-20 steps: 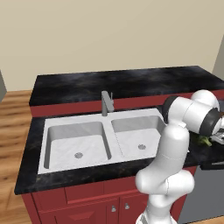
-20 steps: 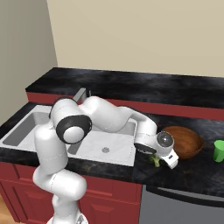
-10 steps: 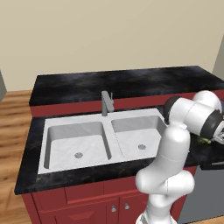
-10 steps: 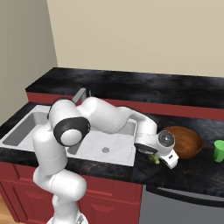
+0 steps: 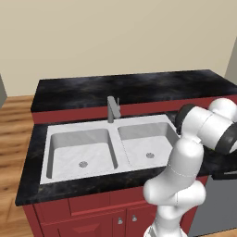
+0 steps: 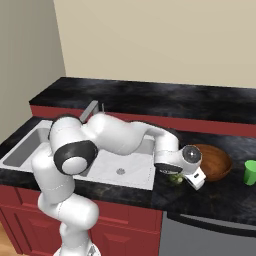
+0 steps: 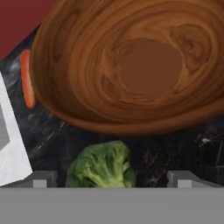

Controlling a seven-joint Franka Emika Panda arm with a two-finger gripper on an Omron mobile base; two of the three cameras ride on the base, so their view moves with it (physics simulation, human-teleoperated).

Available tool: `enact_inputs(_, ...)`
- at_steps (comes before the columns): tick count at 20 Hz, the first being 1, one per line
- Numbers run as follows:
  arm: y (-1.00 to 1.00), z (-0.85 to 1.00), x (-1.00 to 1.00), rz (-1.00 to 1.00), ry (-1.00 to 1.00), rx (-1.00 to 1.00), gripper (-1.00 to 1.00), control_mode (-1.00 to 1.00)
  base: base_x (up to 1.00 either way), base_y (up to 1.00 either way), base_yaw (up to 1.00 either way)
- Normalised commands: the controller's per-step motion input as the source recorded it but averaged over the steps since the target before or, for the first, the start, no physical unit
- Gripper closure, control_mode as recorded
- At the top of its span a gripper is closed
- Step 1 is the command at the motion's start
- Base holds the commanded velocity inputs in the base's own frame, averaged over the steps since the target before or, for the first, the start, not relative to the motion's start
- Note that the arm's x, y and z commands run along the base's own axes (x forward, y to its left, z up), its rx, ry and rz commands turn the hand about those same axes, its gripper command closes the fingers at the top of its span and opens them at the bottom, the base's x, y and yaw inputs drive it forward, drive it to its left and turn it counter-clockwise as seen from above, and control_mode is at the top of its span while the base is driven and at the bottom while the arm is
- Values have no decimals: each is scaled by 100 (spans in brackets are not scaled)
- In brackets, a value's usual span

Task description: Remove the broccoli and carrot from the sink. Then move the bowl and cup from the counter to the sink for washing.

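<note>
The gripper [image 7: 112, 178] hangs low over the black tabletop [image 6: 220, 197] just right of the sink [image 6: 132, 172], jaws spread fully and holding nothing. The broccoli [image 7: 103, 166] lies on the tabletop between the two fingertips, untouched by either. Just beyond it sits the wooden bowl [image 7: 131, 65], with the carrot [image 7: 27, 78] lying beside the bowl's rim. The green cup [image 6: 250, 172] stands farther right.

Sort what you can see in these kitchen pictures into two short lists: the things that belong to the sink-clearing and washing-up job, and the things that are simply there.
Part of the job:
- broccoli, on the counter
- carrot, beside the bowl
- bowl
- cup
- sink
- claw, open over the broccoli

Simply there:
- faucet
- red cabinets
- wooden floor
</note>
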Motion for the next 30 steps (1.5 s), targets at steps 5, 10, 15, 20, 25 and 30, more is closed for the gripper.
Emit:
enact_inputs(5, 0, 28, -9, 3, 7, -2, -100, -100, 0, 0, 0)
enact_inputs(10, 0, 26, -2, 14, 9, -4, -100, -100, 0, 0, 0)
enact_inputs(15, 0, 25, 2, 27, 14, -4, -100, -100, 0, 0, 0)
enact_inputs(20, 0, 19, 6, 32, 12, -5, -100, -100, 0, 0, 0)
enact_inputs(25, -7, 2, 17, 35, 2, -8, -100, -100, 0, 0, 0)
enact_inputs(30, -3, 0, 25, 31, 0, -3, -100, -100, 0, 0, 0)
